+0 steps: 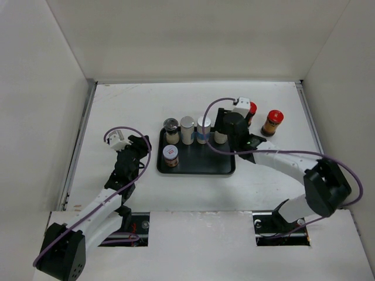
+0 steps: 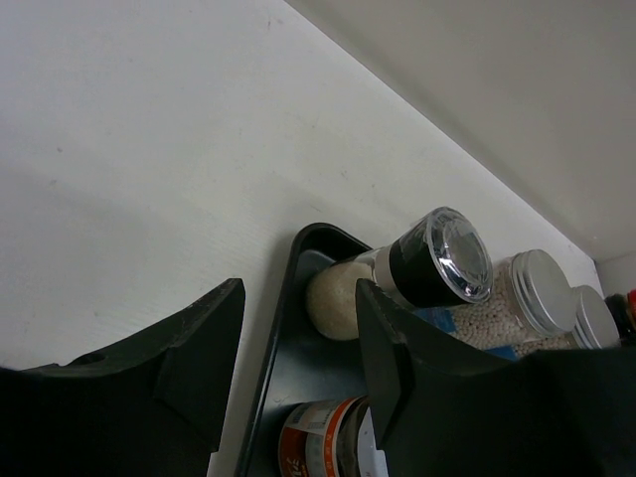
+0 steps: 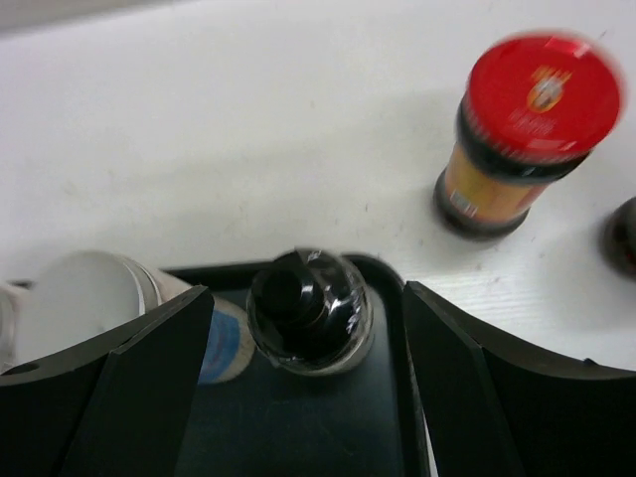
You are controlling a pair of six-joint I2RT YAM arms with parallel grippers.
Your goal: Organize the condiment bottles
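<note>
The right claw, spread wide and holding nothing, was found astride the upright black-capped glass bottle; the brown red-capped bottle was seen ahead-right.

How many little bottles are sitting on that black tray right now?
5. Four line the tray's back edge: a black-capped bottle, a white bottle, a blue-labelled bottle, and a black-topped bottle half hidden under the right tool. The red-labelled jar stands front left.

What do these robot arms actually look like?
Each arm has white tubular links and bulky black joints, with a purple cable looping alongside. A white camera box sits at the wrist; the tool has two black wedge-shaped fingers.
</note>
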